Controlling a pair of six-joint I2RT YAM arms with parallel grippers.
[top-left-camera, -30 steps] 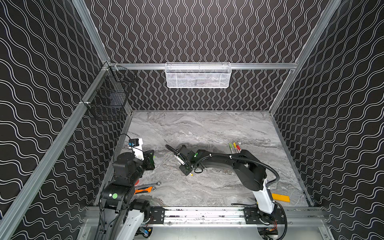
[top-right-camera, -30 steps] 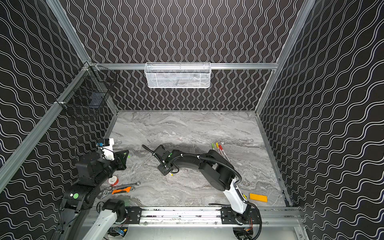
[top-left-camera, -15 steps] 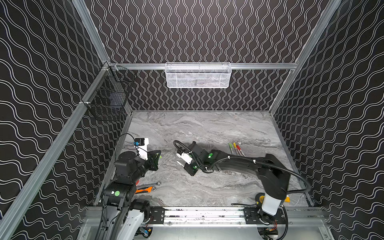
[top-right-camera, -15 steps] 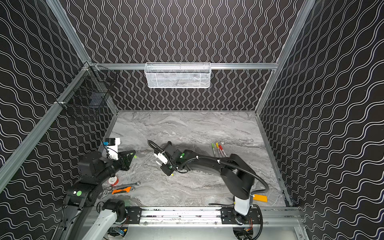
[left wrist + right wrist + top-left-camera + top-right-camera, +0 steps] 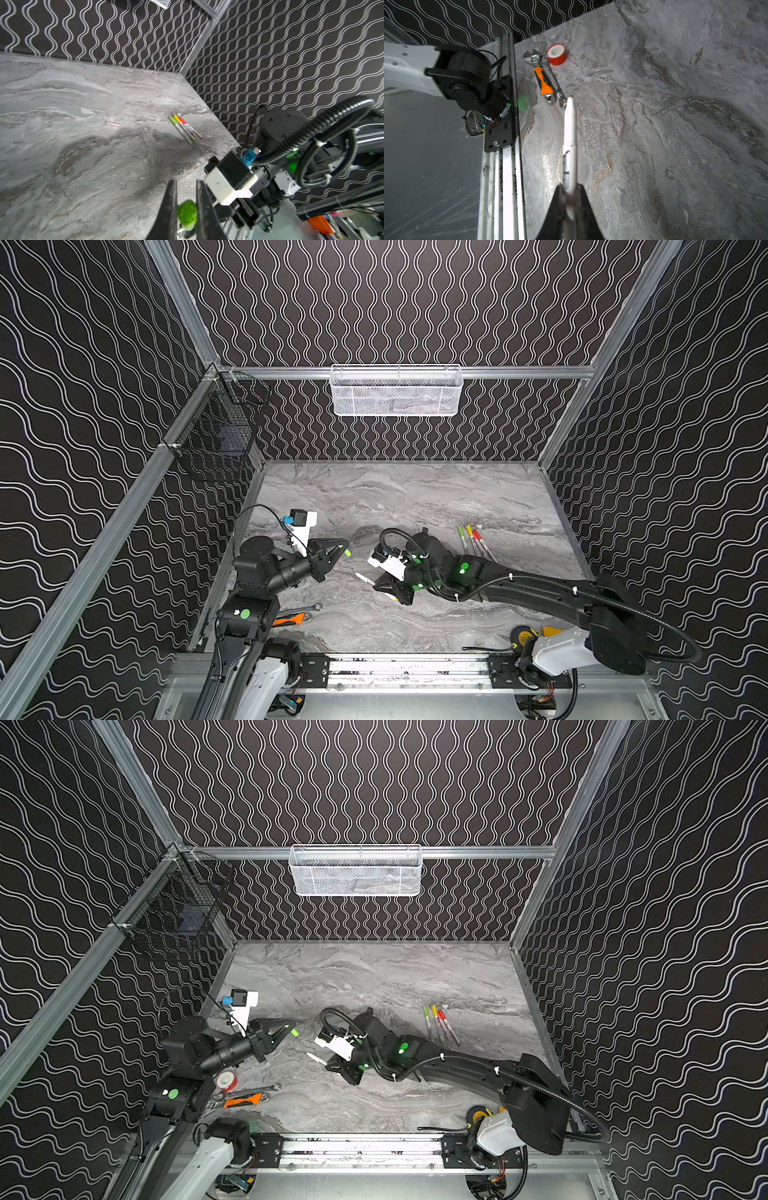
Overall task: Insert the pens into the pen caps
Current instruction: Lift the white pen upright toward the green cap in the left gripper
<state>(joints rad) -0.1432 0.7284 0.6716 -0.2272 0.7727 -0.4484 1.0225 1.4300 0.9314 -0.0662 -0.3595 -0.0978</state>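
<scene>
A bright green pen cap [image 5: 187, 214] sits pinched between the jaws of my left gripper [image 5: 185, 182], which is shut on it. In both top views this gripper [image 5: 343, 550] hangs left of centre, and the cap [image 5: 293, 1031] points toward the right arm. My right gripper [image 5: 569, 187] is shut on a white pen [image 5: 569, 128] whose bare tip sticks out ahead. In a top view that pen [image 5: 365, 578] aims left, a short gap below and right of the cap. Three capped pens [image 5: 473, 541] lie side by side at the right.
A silver wrench [image 5: 553, 83], an orange-handled tool [image 5: 543, 81] and a red tape roll [image 5: 556, 54] lie at the front left by the rail. A yellow tape measure [image 5: 521, 639] sits front right. A white mesh basket [image 5: 395, 391] hangs on the back wall, a black one [image 5: 218, 439] at left.
My left gripper has carried the green cap rightward toward the middle. The right arm's elbow has swung out to the right, and its gripper has tightened on the white pen.
</scene>
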